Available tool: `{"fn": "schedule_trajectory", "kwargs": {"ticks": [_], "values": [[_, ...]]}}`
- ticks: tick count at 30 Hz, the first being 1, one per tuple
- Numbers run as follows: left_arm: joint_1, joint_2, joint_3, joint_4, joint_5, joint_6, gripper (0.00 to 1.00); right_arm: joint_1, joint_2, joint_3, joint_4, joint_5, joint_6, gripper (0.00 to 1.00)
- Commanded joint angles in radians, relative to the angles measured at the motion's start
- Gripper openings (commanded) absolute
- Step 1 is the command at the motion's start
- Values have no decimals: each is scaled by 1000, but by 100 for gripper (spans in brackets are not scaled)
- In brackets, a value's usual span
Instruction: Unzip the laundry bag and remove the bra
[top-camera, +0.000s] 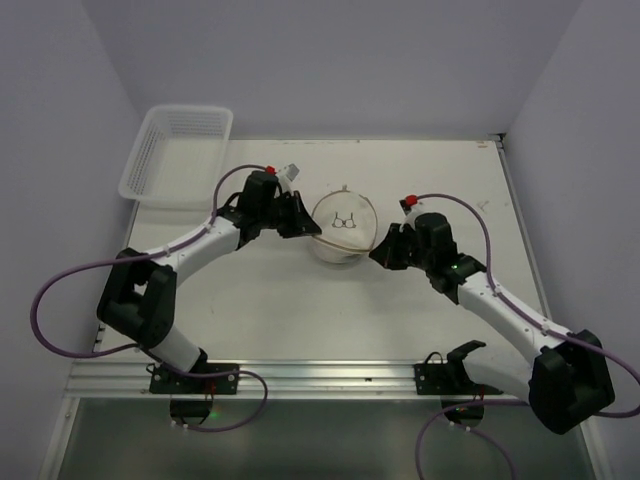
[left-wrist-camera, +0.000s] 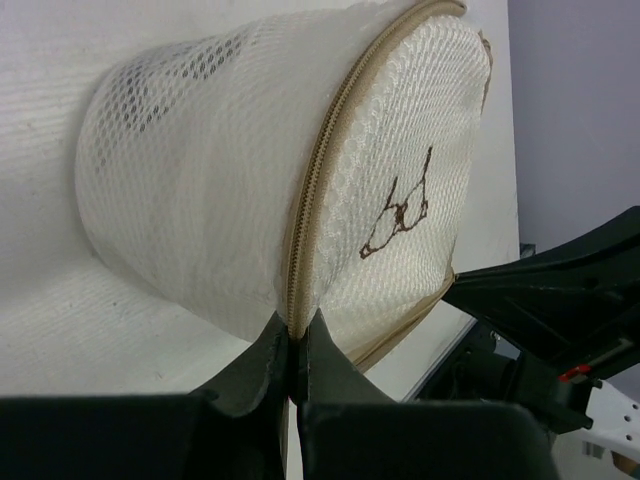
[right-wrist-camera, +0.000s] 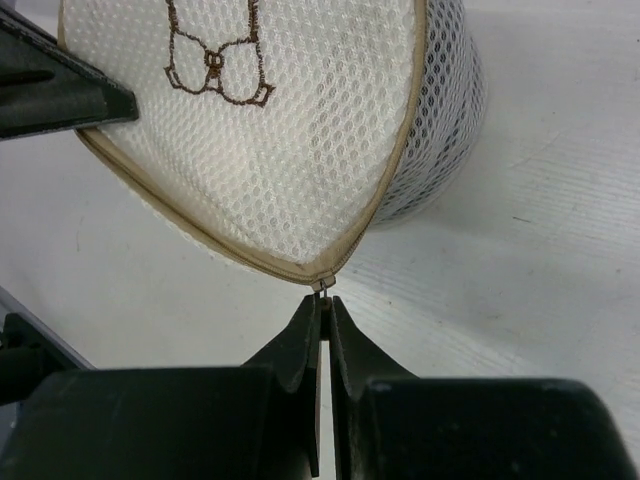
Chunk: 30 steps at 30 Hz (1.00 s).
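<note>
The laundry bag (top-camera: 343, 228) is a round white mesh drum with a tan zipper rim and a bra icon on its top; it stands mid-table. My left gripper (top-camera: 305, 226) is at its left side, shut on the zipper seam (left-wrist-camera: 296, 318) of the bag (left-wrist-camera: 250, 180). My right gripper (top-camera: 378, 254) is at its right front, shut on the small metal zipper pull (right-wrist-camera: 322, 289), which draws the bag's rim (right-wrist-camera: 300, 150) into a point. The zipper looks closed. The bra is hidden inside.
A white lattice basket (top-camera: 178, 155) stands at the back left of the table. The right arm's black finger shows in the left wrist view (left-wrist-camera: 560, 290). The metal rail (top-camera: 320, 378) runs along the near edge.
</note>
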Motion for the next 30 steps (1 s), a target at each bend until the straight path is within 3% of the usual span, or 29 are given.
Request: {"fn": "schedule_trajectory", "kwargs": {"ticks": [1,4,7,8,12,13,14,17,18,24,28,30], "values": [[75,31,90,-101,3,169,0,-27,6,36,-113,75,-92,0],[95,98,219,-175,11,243,0,-20,60,74,-60,-27,-58,0],[104,184,352,-196,8,255,13,31,120,113,-3,-112,6,0],[105,228,383,-193,10,248,24,78,138,151,6,-118,19,0],[105,298,492,-164,45,180,48,172,238,242,70,-140,97,0],[108,284,480,-143,68,154,53,180,276,254,99,-143,152,0],[108,266,460,-120,71,143,68,192,293,280,100,-137,179,0],[130,165,341,-63,39,105,90,210,333,327,100,-88,229,0],[144,137,307,-58,21,85,93,213,338,335,100,-68,233,0],[130,-27,71,-31,39,21,97,224,361,360,130,-55,215,0],[64,-72,-15,32,17,-30,88,236,375,357,135,-66,212,0],[27,-64,-37,72,11,-56,78,244,375,354,133,-69,204,0]]}}
